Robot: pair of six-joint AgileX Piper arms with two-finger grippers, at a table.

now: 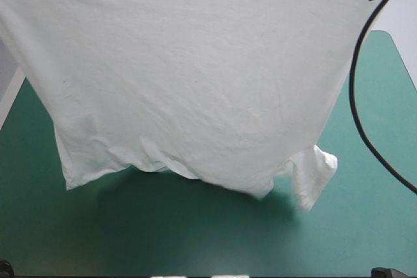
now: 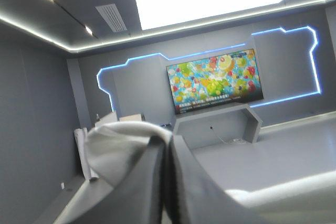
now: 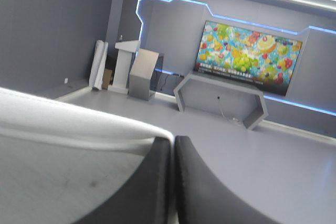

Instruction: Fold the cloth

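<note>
Both grippers: held high, each wrist view looking level into the room; neither shows in the high view.
Left gripper [image 2: 169, 140]: black fingers pressed all but together in one pointed arch, pinching the T-shirt [image 2: 123, 142].
Cloth at left gripper: a white fold bunches over the tip and drapes down the outside of one finger; more pale cloth spreads beside the other finger.
T-shirt overall [image 1: 195, 76]: lifted, hanging as one broad white sheet over the tabletop [image 1: 195, 245]; it fills most of the high view, upper edge out of sight.
Left side edge: slants down and inward to a lower corner above the teal-green cover.
Hem [image 1: 163, 161]: wavy, lightly creased, lowest right of centre; appears to hang clear of the tabletop.
Shadow [image 1: 195, 203]: dark patch on the cover directly under the hem.
Sleeve [image 1: 316, 174]: short, dangling below the hem at the sheet's lower right corner.
Right gripper [image 3: 172, 141]: black fingers drawn to a thin slit, pinching the T-shirt's edge; white cloth runs off to one side as a rolled rim with a flat pale field under it.
</note>
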